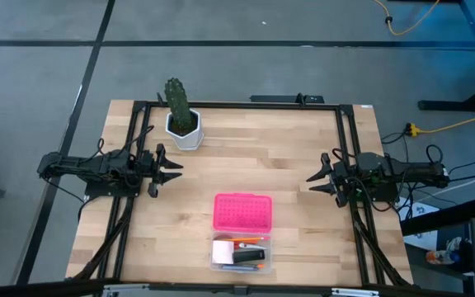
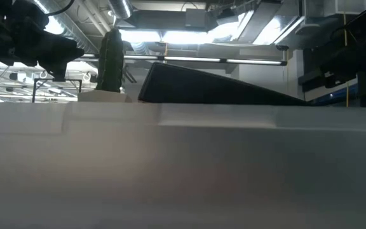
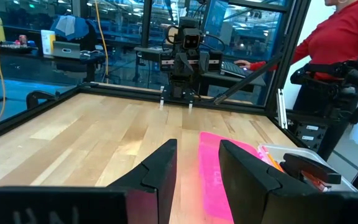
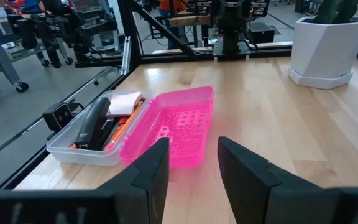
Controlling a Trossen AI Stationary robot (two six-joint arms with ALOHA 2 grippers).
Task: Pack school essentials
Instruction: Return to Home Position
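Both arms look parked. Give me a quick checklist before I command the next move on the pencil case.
1. Left gripper open and empty, at the left side: ok.
2. Right gripper open and empty, at the right side: ok.
3. Pink notepad, black block and orange pencil inside the clear box: ok.
4. Loose stationery on the table: none seen, ok.
5. Pink lid closed: not ok, it lies open beside the box.
6. Cactus upright, apart from both arms: ok.
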